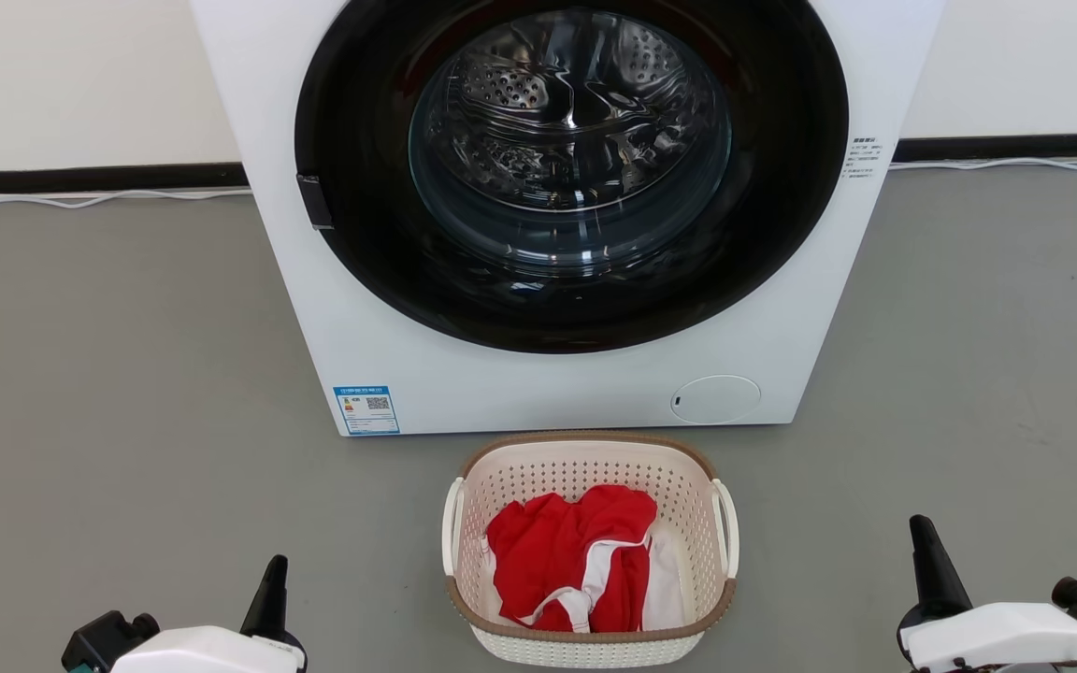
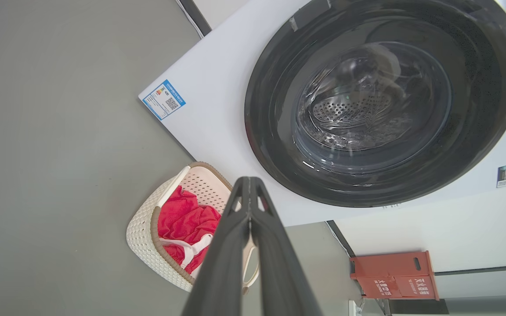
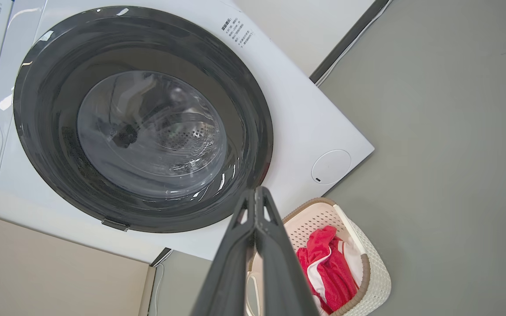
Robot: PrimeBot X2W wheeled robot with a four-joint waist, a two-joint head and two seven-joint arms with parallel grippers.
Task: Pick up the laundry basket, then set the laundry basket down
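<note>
front: washer (image 1: 557, 374) stands just behind laundry basket (image 1: 585, 645) | left, right: bare grey floor (image 1: 127, 421) open beside both white handles | top: basket open, red garment (image 1: 567, 561) inside

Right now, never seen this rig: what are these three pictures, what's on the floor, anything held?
It is a wheeled robot with two arms. One picture looks down from its head; the other two look along each arm's two long dark fingers. On the grey floor stands a white front-loading washer, door closed. Before it sits the cream-white perforated plastic laundry basket with a brown rim band, holding red and white clothes. The left gripper and right gripper flank the basket, apart from it, jaws shut on nothing. An orange-red box stands by the wall.
</note>
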